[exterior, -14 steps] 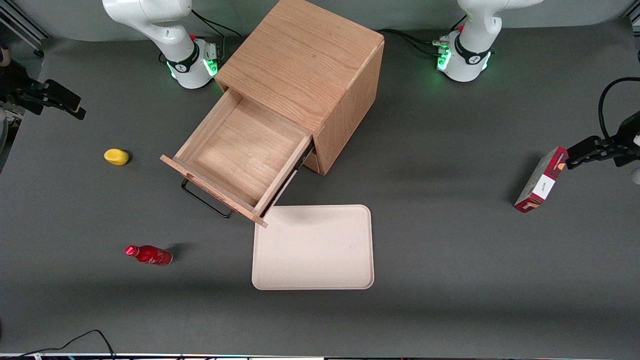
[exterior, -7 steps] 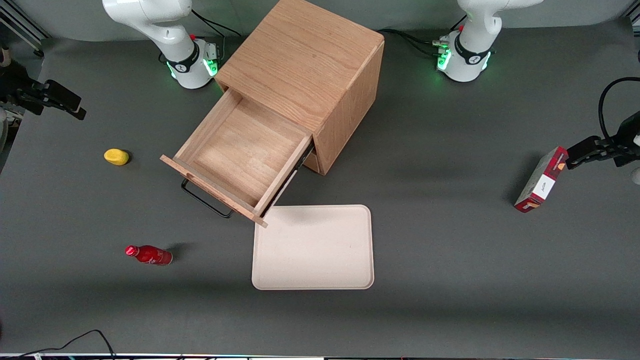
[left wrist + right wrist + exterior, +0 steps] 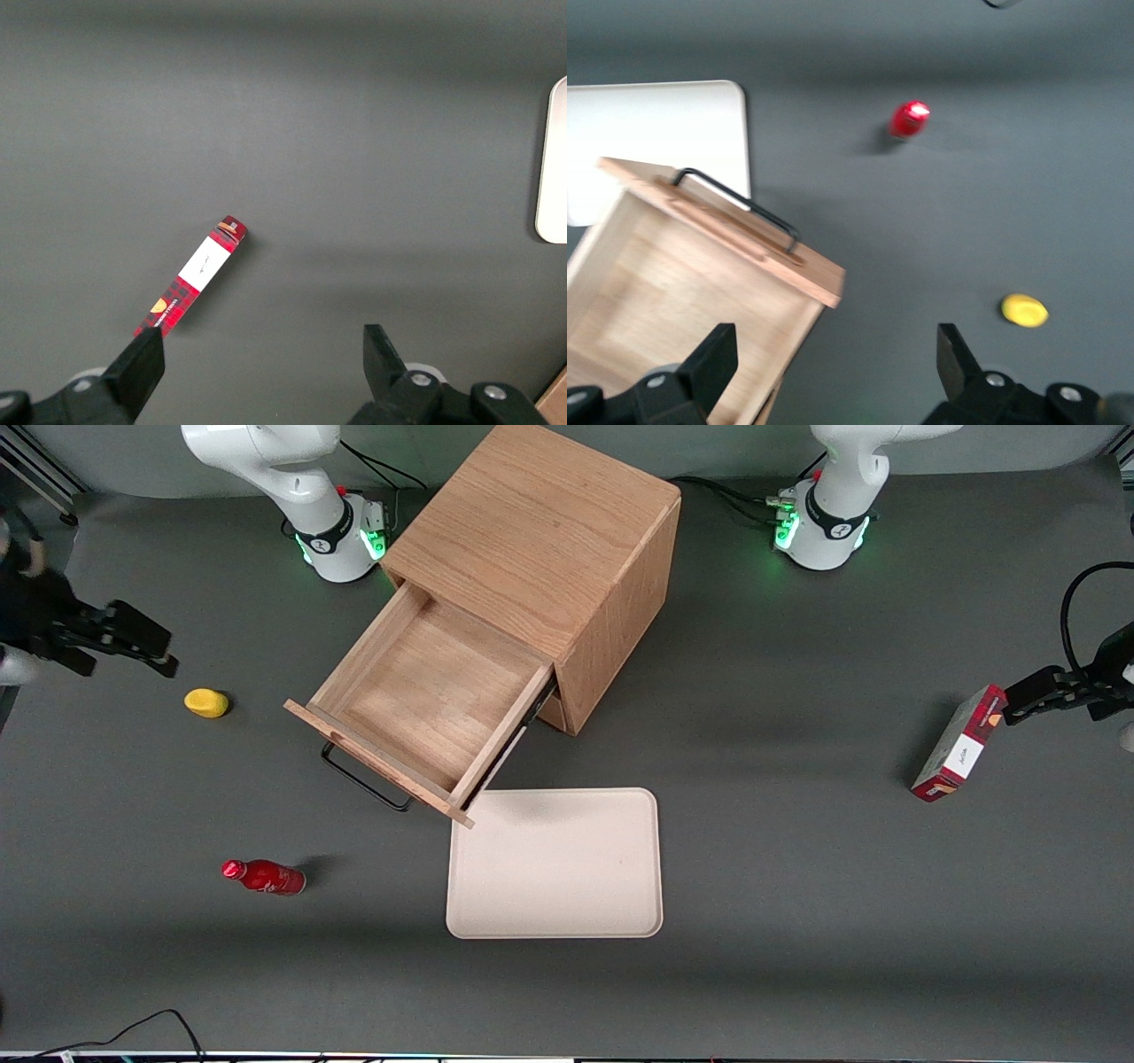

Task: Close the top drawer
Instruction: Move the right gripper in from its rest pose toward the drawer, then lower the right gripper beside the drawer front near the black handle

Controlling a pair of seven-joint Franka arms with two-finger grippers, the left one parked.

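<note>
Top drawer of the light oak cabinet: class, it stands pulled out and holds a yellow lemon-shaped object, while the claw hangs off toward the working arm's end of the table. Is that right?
Not quite. The front view shows the top drawer of the light oak cabinet pulled out but empty; the yellow lemon-shaped object lies on the grey table. The open claw does hang toward the working arm's end.

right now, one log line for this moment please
top drawer: fully open, empty | hand: open, above table near yellow object, apart from handle
</note>
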